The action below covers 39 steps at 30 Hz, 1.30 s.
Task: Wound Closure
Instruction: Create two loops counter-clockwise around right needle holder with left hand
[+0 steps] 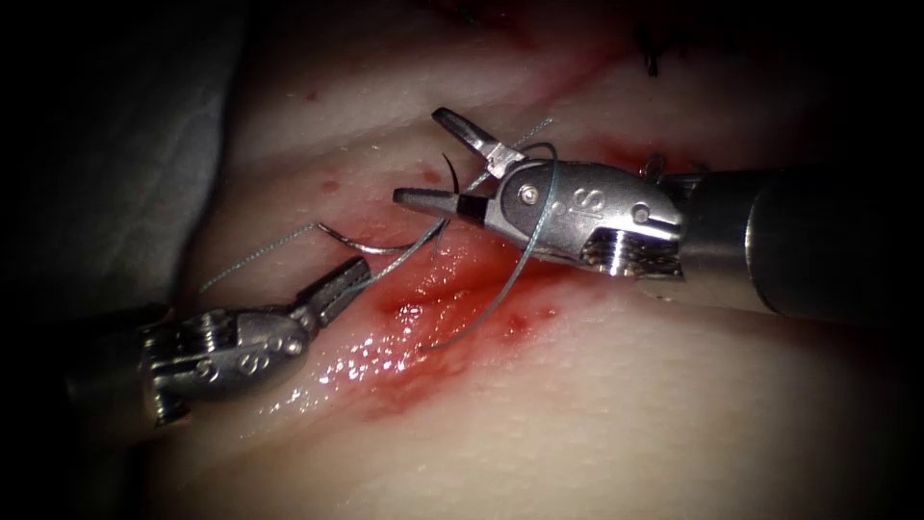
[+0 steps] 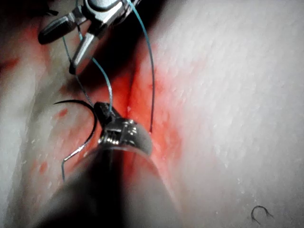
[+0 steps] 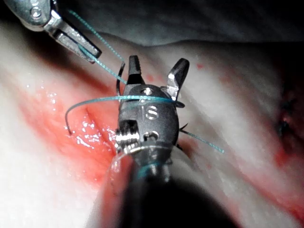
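The left hand (image 1: 339, 284) is pinching the thread, the curved needle (image 1: 371, 247) lying loose beside it on the tissue (image 1: 626, 385) just left of the cut (image 1: 423, 308). Above that cut, the right hand (image 1: 438, 159) is gaping, holding nothing, thread (image 1: 510, 279) draping over it.

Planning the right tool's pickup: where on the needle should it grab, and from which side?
Grip the needle at mid-curve, coming down from the upper right, where the open right tool hangs. The needle seems to lie on the tissue left of the cut, arc exposed; the left tool beside it is shut on thread.
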Each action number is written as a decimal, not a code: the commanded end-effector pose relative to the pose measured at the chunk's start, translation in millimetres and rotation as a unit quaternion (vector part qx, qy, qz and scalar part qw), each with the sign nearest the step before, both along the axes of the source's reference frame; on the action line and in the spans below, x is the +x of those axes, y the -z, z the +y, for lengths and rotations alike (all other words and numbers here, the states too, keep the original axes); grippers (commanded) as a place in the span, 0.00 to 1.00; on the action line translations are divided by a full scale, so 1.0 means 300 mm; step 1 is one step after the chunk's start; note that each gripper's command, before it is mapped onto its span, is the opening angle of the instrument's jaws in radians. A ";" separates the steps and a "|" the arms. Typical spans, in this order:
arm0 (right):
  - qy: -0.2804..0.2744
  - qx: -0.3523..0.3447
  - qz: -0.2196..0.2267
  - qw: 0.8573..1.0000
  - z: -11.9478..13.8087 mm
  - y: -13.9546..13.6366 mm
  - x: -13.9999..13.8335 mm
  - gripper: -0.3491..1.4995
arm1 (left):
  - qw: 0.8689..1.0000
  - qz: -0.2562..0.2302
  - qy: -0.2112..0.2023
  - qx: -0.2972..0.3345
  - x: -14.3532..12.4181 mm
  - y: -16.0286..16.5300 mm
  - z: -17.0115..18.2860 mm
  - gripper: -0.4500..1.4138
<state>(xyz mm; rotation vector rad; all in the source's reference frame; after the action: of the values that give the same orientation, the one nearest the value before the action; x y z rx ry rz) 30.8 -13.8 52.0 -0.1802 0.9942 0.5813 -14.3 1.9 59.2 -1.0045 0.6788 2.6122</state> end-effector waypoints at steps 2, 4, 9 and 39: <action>0.041 0.031 -0.021 0.998 -0.0044 -0.0052 0.0035 0.74 | 1.000 -0.003 -0.008 -0.014 -0.0008 0.001 0.002 0.00; 0.066 0.056 -0.022 0.996 -0.0065 -0.0070 0.0039 0.70 | 0.999 -0.006 -0.025 -0.023 0.0000 0.003 0.005 0.00; 0.137 0.103 -0.029 0.985 -0.0137 -0.0117 0.0048 0.61 | 0.998 -0.016 -0.055 -0.039 0.0017 0.006 0.011 0.00; 0.061 0.069 0.338 0.936 -0.0073 -0.0019 0.0022 0.54 | 0.988 -0.009 -0.147 0.036 -0.0038 -0.040 0.014 0.00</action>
<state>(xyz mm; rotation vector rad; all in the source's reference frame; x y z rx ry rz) 30.6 -15.6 52.1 0.2153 1.6143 0.6193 -15.0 5.8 70.9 -1.1844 0.4571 2.8479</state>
